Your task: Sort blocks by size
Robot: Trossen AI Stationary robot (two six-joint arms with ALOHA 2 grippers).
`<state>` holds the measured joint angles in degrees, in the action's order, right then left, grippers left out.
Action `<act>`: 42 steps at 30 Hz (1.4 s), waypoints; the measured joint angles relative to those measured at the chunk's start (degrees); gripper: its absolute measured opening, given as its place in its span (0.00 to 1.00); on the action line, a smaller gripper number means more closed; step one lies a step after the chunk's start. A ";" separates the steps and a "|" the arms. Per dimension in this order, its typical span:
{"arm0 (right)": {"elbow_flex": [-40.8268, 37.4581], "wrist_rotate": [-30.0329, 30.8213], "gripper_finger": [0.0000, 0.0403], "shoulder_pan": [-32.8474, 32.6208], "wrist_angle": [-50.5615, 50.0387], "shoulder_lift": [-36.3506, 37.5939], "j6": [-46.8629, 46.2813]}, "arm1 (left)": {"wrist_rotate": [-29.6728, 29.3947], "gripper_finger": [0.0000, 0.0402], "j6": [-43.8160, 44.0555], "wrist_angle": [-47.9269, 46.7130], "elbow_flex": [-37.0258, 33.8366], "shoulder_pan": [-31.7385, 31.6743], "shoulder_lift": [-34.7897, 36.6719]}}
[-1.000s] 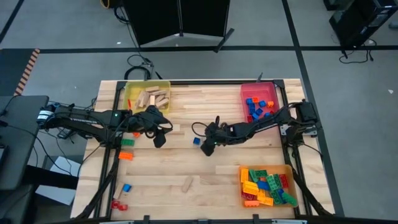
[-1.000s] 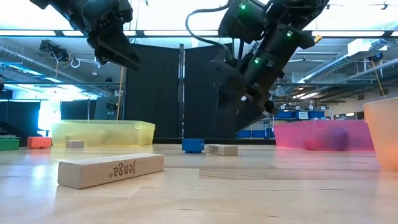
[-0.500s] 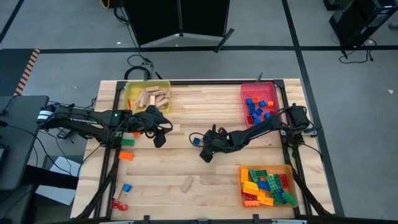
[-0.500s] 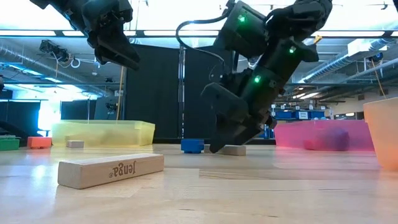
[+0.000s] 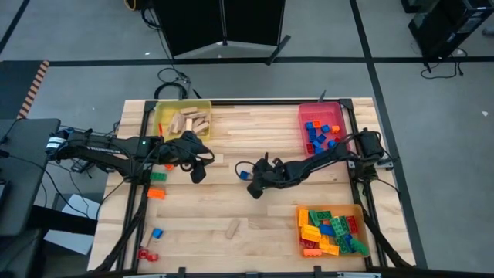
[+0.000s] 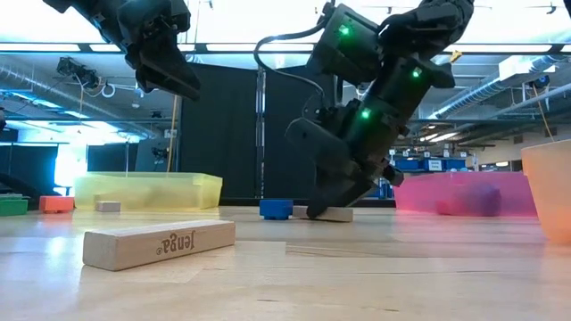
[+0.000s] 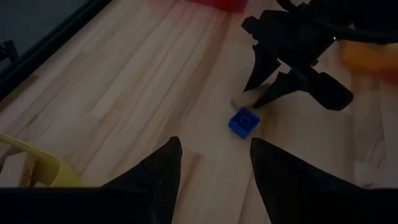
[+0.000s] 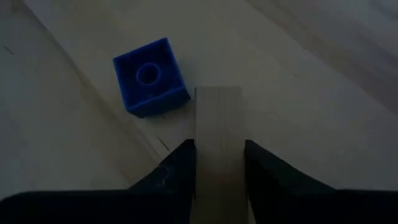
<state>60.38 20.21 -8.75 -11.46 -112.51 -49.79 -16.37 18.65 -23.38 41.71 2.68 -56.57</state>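
Right gripper: lowered to the table, fingers pinching a tan wooden block.
Blue brick: on the table just beside the held block's far end.
Left gripper: raised, fingers spread, holding nothing, well apart from the blue brick.

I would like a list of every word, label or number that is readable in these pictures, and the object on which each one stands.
"Jenga": printed on the side of the wooden block lying nearest the low camera; it appears upside down there.
Signs in the room behind the table: too small to read.
The blue brick, the trays and both arms: no text visible.
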 joint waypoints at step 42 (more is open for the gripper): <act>-0.26 10.43 0.30 7.10 4.86 40.39 55.93 | -4.11 0.50 30.08 51.98 20.68 -6.24 -31.00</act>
<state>60.12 30.63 -1.65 -6.61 -72.12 6.14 -20.48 48.74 28.60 62.40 -3.57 -87.56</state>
